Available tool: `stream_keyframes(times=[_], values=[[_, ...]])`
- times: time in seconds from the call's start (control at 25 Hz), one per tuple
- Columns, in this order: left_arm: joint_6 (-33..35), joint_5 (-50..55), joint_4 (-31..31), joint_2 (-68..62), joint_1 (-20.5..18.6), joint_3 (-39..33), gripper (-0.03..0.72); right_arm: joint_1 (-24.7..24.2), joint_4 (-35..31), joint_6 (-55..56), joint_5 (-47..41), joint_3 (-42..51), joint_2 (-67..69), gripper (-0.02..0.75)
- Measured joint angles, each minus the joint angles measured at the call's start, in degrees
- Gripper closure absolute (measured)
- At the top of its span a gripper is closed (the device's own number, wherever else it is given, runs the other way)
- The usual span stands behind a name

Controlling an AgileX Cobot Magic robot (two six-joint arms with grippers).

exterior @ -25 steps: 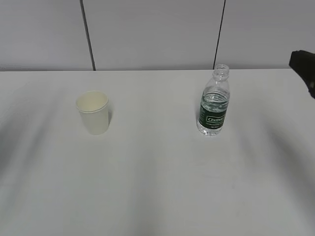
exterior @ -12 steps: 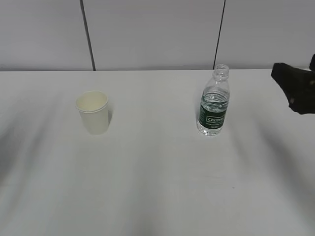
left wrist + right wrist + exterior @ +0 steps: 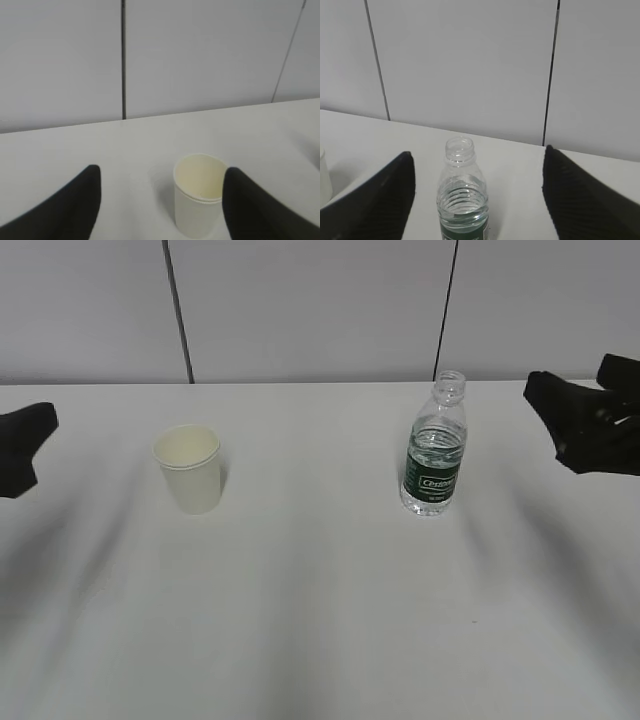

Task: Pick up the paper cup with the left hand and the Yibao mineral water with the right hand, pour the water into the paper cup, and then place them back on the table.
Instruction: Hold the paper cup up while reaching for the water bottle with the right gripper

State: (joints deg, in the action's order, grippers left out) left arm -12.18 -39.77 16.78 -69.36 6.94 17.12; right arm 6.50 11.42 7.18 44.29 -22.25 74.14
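1. On the near half of the table (image 3: 320,640), only bare white surface with soft grey shadows shows in the exterior view.
2. Farther in, at mid-depth, the paper cup (image 3: 189,468) stands upright on the left part of the table, its cream inside open to view.
3. At about the same depth on the right, the Yibao mineral water (image 3: 435,446) stands upright and uncapped, its dark green label facing the camera and the water (image 3: 437,443) reaching up to the shoulder of the bottle.
4. Cup and bottle stand well apart.
5. At the left edge, the left hand (image 3: 20,450) reaches in, apart from the cup; its wrist view shows the two black fingers (image 3: 67,207) spread wide with the cup between them and ahead, nothing gripped.
6. At the right edge, the right hand (image 3: 585,425) hangs beside the bottle without touching it; its wrist view shows the fingers (image 3: 380,200) parted wide, the bottle's neck and ribbed shoulder centred in the gap, not clamped.
7. Beyond the table's far edge rises a grey panelled wall (image 3: 310,310) with dark vertical seams.
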Motion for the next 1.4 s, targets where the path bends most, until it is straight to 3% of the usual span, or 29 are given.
stream_keyframes(times=[0.8, 1.2, 1.4], values=[[2.04, -24.47, 6.8, -29.64, 0.2, 0.25, 0.225, 0.0, 0.0, -0.11, 18.42, 0.0, 17.38, 0.154], [2.41, -25.44, 5.45, -36.77, 0.2, 0.51, 0.225, 0.0, 1.24, -0.11, 20.58, -0.21, 22.96, 0.154], [2.41, -25.45, 8.5, -36.77, 0.2, 0.51, 0.244, 0.0, 1.59, -0.11, 20.81, -0.21, 22.96, 0.154]])
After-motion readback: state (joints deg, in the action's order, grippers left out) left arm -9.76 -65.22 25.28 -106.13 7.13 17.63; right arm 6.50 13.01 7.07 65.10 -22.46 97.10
